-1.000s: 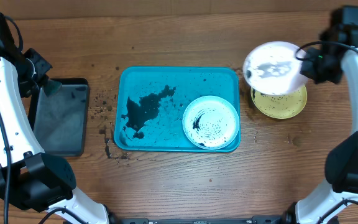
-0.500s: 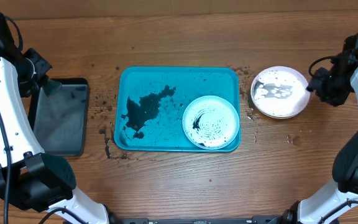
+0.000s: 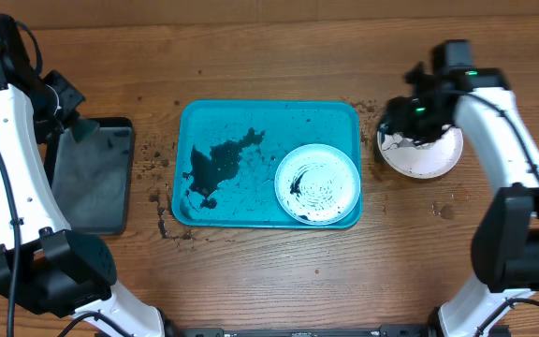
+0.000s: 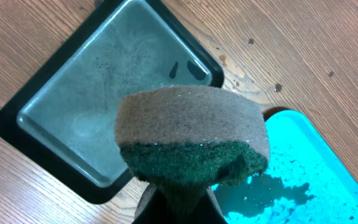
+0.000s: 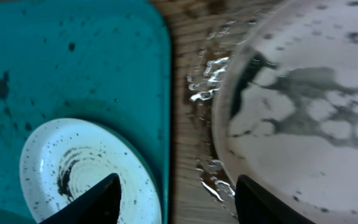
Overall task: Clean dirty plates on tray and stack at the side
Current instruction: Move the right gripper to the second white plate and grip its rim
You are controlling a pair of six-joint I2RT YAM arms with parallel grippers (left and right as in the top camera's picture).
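The turquoise tray [image 3: 251, 122] lies mid-table with a dark puddle of grime in its left half. A white plate [image 3: 317, 183], speckled black, sits in its right half, also seen in the right wrist view as the left plate [image 5: 67, 168]. A white plate [image 3: 430, 157] with grey streaks rests on the table right of the tray. My right gripper [image 3: 406, 120] hovers open over that plate's left rim, and the right gripper [image 5: 176, 202] has only wet wood between its fingers. My left gripper [image 4: 179, 196] is shut on a brown and green sponge [image 4: 191, 140].
A black tray with a grey inside [image 3: 92, 173] lies at the left under the sponge. Dark crumbs and water drops [image 5: 207, 81] dot the wood around the turquoise tray's edges.
The right gripper lowered the white plate onto the yellow-green plate beside the tray, let go and opened, then shifted left toward the tray. The left arm has stayed put.
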